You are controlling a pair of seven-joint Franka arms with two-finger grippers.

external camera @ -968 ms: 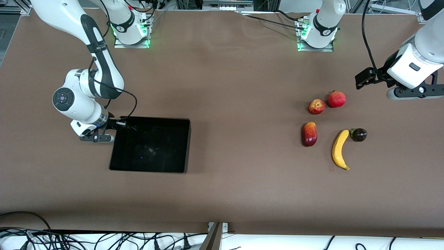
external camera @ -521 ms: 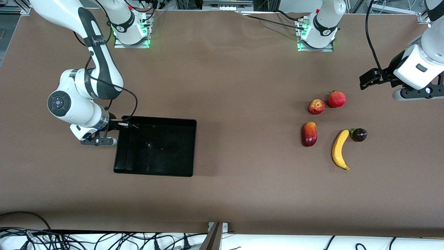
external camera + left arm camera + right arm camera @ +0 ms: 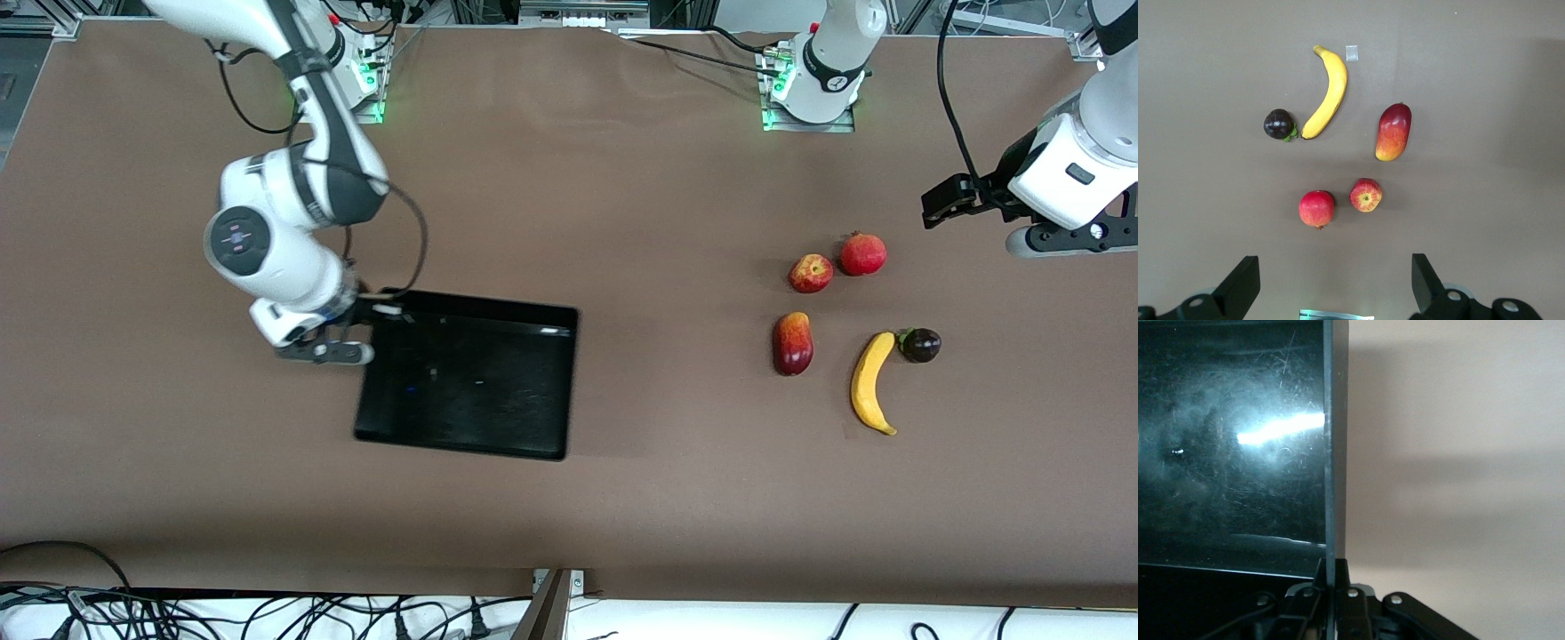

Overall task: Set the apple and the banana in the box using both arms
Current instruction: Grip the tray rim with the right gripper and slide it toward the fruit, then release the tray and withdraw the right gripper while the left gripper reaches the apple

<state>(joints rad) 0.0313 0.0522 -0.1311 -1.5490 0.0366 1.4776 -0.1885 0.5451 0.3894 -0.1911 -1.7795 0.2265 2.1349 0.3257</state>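
The right gripper (image 3: 1327, 583) is clamped on the box (image 3: 551, 391) wall, likely to carry it toward the apple (image 3: 811, 273) and banana (image 3: 869, 383), which lie below the waiting, spread-open left gripper (image 3: 1331, 283).

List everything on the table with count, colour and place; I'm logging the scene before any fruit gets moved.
box: one, black, held in the air toward the right arm's end, nothing in it.
apple: one, red with yellow patches, toward the left arm's end, beside the pomegranate.
pomegranate: one, plain red, farthest of the fruits from the front camera.
mango: one, red and yellow, nearer the front camera than the apple.
banana: one, yellow, nearest fruit to the front camera.
dark fruit: one, purple-black, at the banana's upper tip.
right gripper: shut on the box's wall.
left gripper: open, in the air over bare table near the pomegranate.
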